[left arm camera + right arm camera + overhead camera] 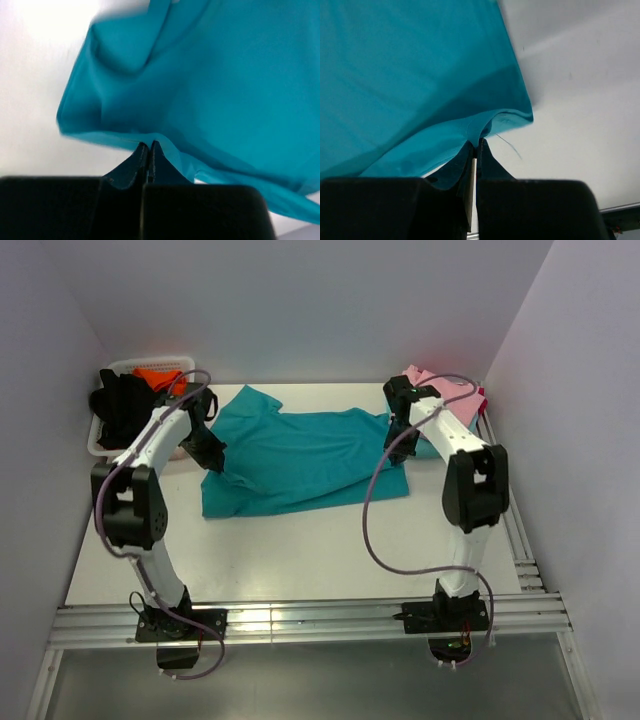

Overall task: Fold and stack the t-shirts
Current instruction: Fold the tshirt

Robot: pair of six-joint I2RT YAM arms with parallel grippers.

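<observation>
Gripping teal tee (300, 455) edges | left pincer (150, 146), right pincer (476, 145) | basket (122, 366) far-left

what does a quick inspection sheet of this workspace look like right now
surface: white table, shirt lying across its middle
job's things: teal t-shirt spread and rumpled; pink t-shirt folded, far right
clutter: basket far left holding black cloth and orange cloth
grippers: left gripper shut on the teal t-shirt's left edge; right gripper shut on its right edge
cables: purple cable loops free beside each arm
surroundings: white walls; metal rails at near edge
</observation>
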